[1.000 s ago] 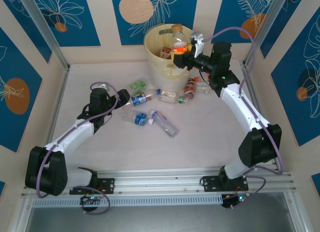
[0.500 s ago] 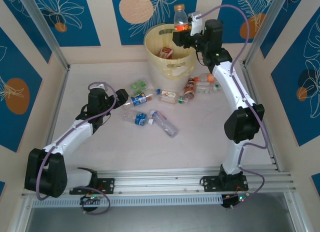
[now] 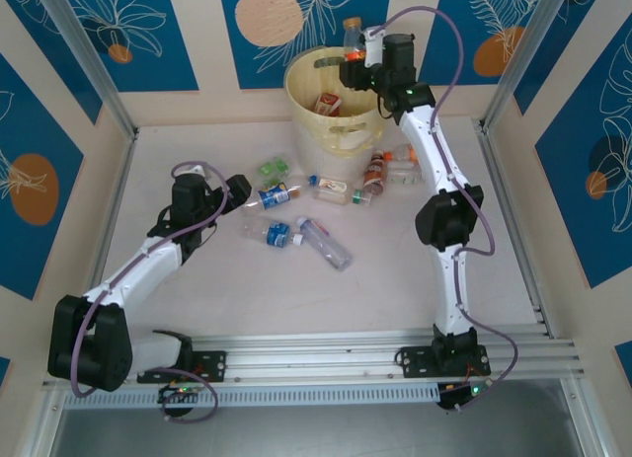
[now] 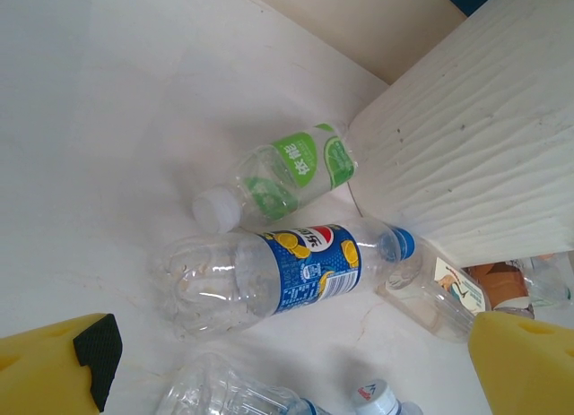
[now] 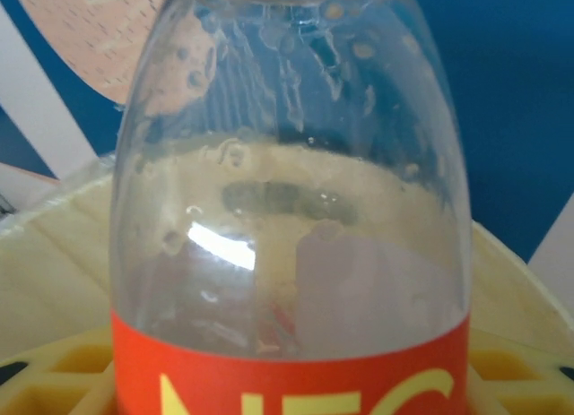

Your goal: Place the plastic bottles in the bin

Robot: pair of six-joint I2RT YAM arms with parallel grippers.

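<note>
Above the far end of the white table (image 3: 395, 279), the top view shows the right gripper (image 3: 354, 68) clamped on a clear plastic bottle with an orange label and tan cap (image 3: 352, 33). We see it held upright over the mouth of the pale yellow round plastic bin (image 3: 331, 129). Within the last second the right arm has stretched out further, keeping this bottle over the bin. We judge release to be the next step. A red-and-white carton (image 3: 327, 103) already lies inside.

The left arm stays low and bent, its left gripper (image 3: 240, 188) with jaws apart, just beside a blue-labelled clear bottle (image 3: 275, 194).

At the left wrist view, that blue-labelled clear bottle (image 4: 287, 272) lies on its side, a green-labelled clear bottle (image 4: 291, 168) just behind it.

At the right wrist view, the orange-labelled bottle (image 5: 287, 209) stands upright, the bin rim (image 5: 54, 280) behind it.
</note>
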